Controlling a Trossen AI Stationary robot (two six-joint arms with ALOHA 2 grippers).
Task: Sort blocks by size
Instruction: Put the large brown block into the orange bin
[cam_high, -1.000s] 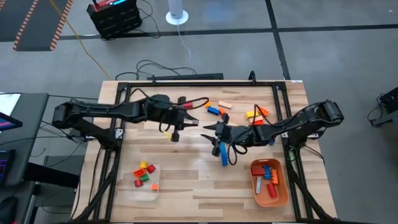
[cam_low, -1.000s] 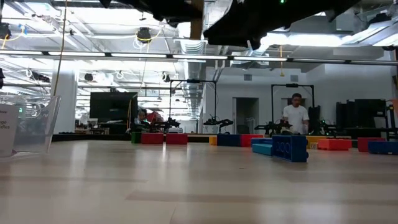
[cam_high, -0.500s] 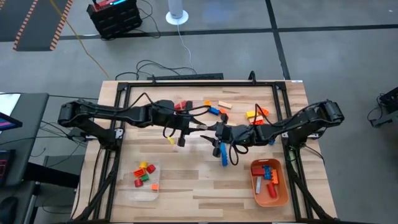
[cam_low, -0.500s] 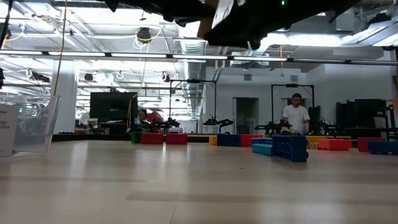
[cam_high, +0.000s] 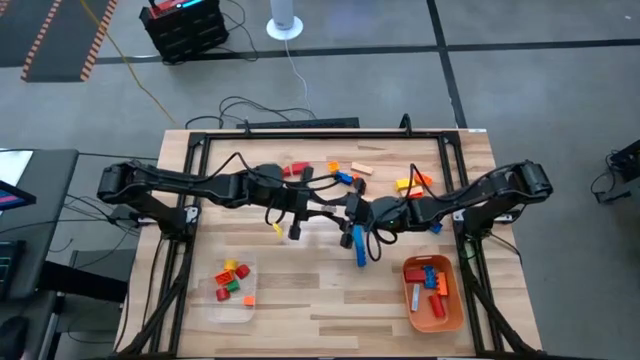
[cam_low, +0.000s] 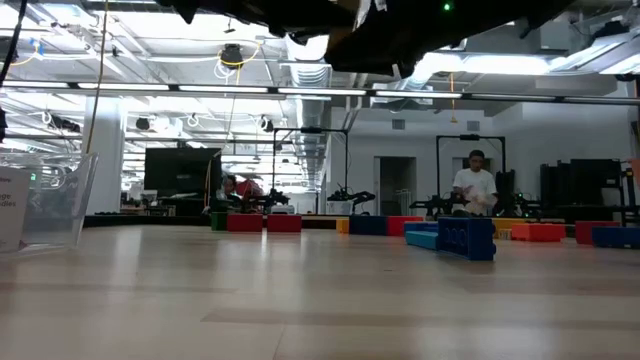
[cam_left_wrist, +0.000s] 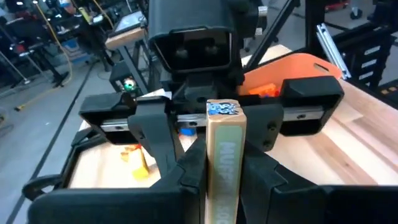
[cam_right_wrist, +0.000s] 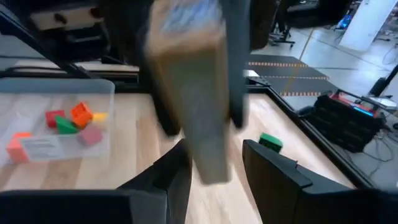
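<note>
Over the table's middle my two grippers meet tip to tip. My left gripper (cam_high: 328, 208) is shut on a long tan bar (cam_left_wrist: 222, 168), which also shows in the right wrist view (cam_right_wrist: 196, 118). My right gripper (cam_high: 349, 212) is open, with one finger on either side of the bar's lower end. A long blue bar (cam_high: 358, 246) lies flat on the table under the right arm and also shows in the low view (cam_low: 465, 238). Several loose blocks (cam_high: 345, 177) lie toward the far edge. My left gripper pinches the tan bar's two long sides (cam_left_wrist: 219, 205) between its two fingers. The fingers come level from the table's left and lie across the upright bar. The bar's upper end (cam_left_wrist: 222, 111), which bears a blue-and-white sticker, points up above the fingers, clear of the table.
A clear tray (cam_high: 232, 305) with several small blocks stands at the near left. An orange tray (cam_high: 455, 300) with several long blocks stands at the near right. Cables hang below both arms. A person stands in the room beyond the table (cam_low: 476, 190).
My left gripper has carried the tan bar toward the table's right edge, up to my right gripper. The bar's lower end now sits between the right gripper's open fingers. My right arm has kept nearly still.
</note>
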